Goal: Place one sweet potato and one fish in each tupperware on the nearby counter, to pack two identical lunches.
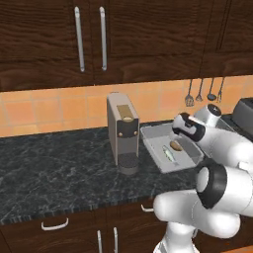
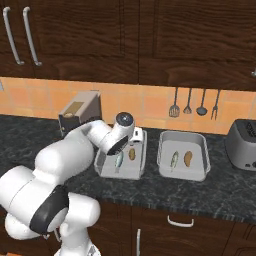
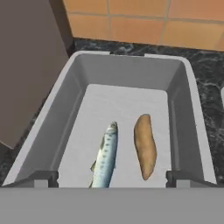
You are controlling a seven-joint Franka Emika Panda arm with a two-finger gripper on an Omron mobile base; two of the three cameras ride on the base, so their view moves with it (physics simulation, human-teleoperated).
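Arm: bent forward over the bench (image 2: 220, 195), hand pointing down.
Jaws: gripper (image 3: 112, 179) spread wide, empty.
Below jaws: fish (image 3: 105, 155), sweet potato (image 3: 145, 145) side by side in tupperware (image 3: 74, 92).

coffee machine (image 1: 123, 133), toaster (image 2: 242, 142) — hanging utensils (image 2: 195, 103), tiled backsplash (image 1: 49, 111)

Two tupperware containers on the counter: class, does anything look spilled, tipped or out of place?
Nothing stands out. The left tupperware holds one fish beside one sweet potato; the right tupperware holds a matching pair. Both sit flat on the counter.
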